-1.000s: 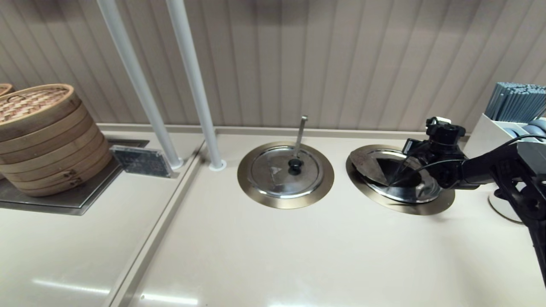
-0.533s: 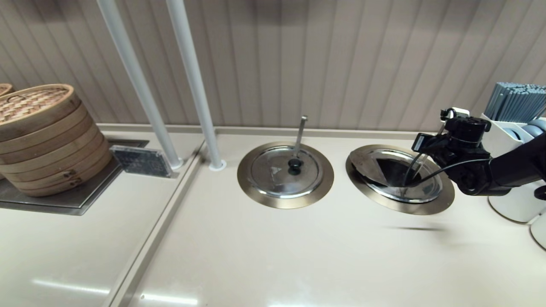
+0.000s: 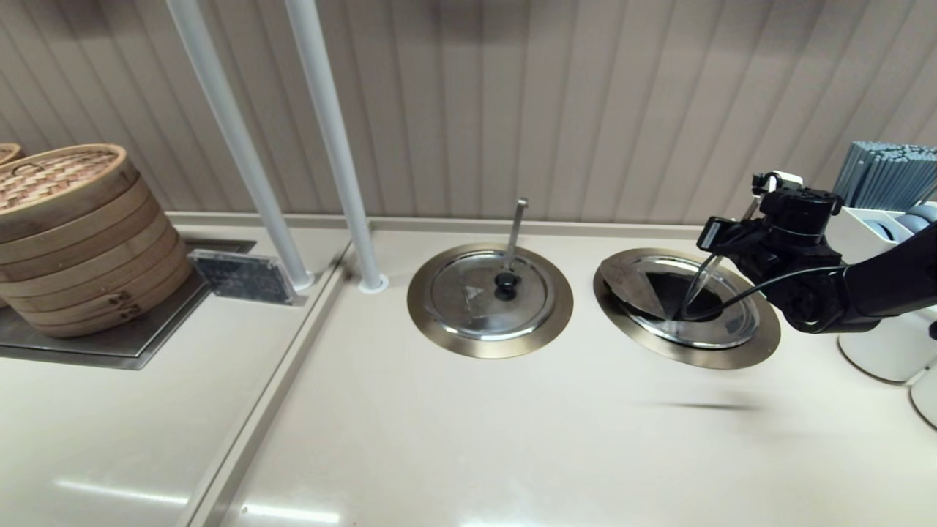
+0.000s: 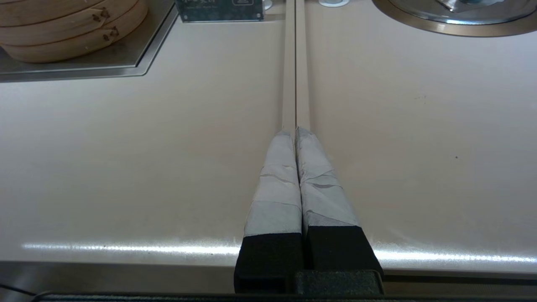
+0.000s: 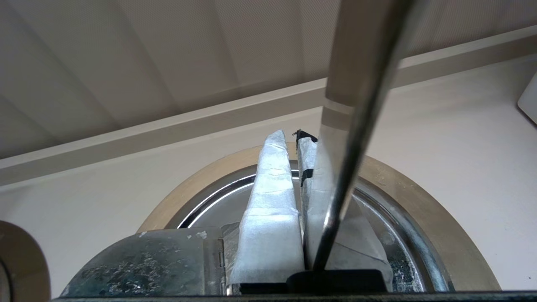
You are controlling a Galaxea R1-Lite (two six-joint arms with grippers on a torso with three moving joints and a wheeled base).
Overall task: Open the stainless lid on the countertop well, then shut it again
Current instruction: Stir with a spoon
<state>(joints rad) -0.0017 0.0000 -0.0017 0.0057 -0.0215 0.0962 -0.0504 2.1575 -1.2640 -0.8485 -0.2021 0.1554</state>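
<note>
My right gripper (image 3: 721, 241) hangs over the far right edge of the stainless lid (image 3: 688, 304), which sits in the countertop well (image 3: 761, 337) with its wedge flap folded back. My fingers (image 5: 272, 184) are pressed together, holding nothing. The ladle handle (image 5: 356, 105) slants just beside them (touching or not, I cannot tell). Since half a second ago I have shifted slightly left. The twin lid (image 3: 489, 294) sits well to the left; a white container (image 3: 878, 351) stands behind my arm. My left gripper (image 4: 295, 134) is parked, closed, over bare counter.

The stainless lid (image 3: 677, 300) sits in the bronze-rimmed countertop well (image 3: 761, 338), its wedge flap folded open.
</note>
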